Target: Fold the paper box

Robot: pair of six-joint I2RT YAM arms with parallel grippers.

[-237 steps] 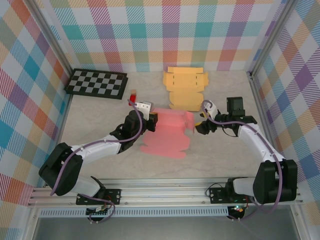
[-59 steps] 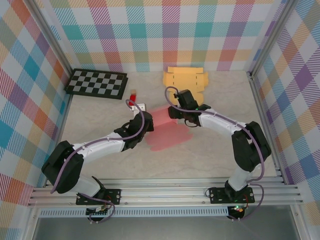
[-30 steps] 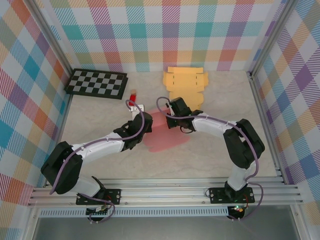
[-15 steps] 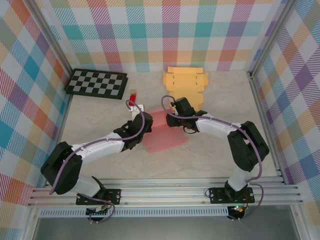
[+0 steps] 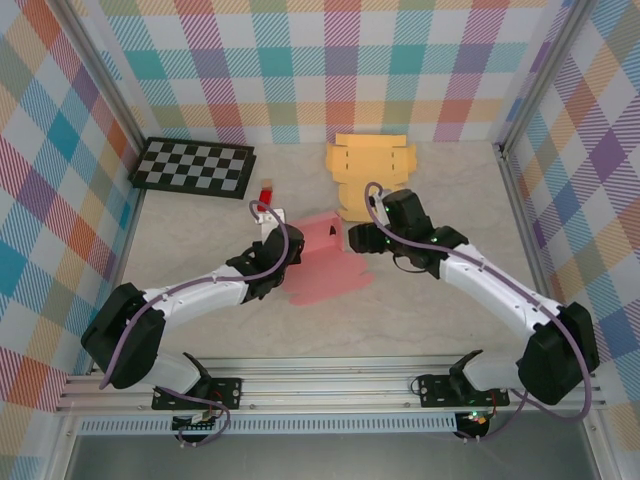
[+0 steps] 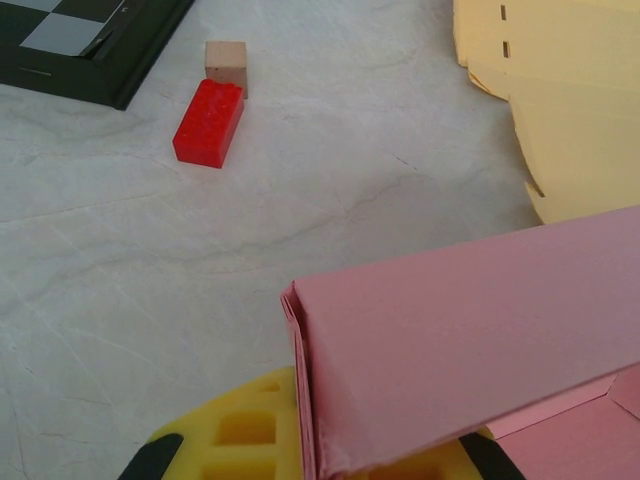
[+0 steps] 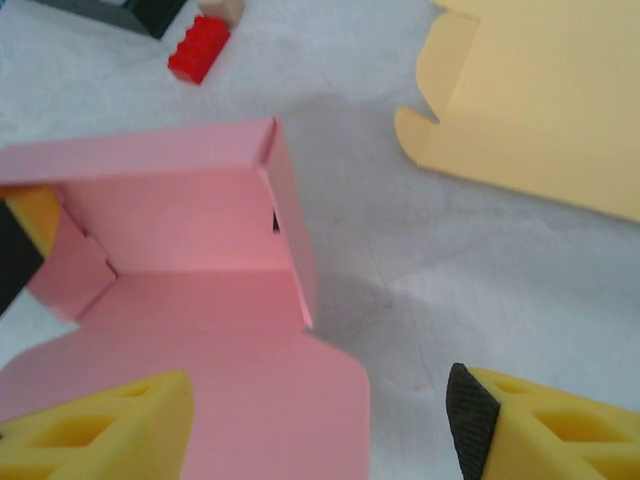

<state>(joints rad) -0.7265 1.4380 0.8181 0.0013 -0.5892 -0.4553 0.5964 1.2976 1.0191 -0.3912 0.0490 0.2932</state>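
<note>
Standing half-folded at the middle of the desk (image 5: 450,320), the pink paper box (image 5: 325,262) has its far wall and right wall raised, and a flat flap lies toward the near edge. The left jaws are pressed together on the box's left end, pinching the upright paper between yellow fingers (image 6: 235,435). The right jaws are spread wide, hanging near the box's right wall and holding nothing. A flat yellow cardboard sheet (image 5: 372,180) lies behind the box. A red brick (image 5: 267,192) sits just beside a small wooden block (image 6: 226,62), near a checkerboard (image 5: 195,166) at the far left.
</note>
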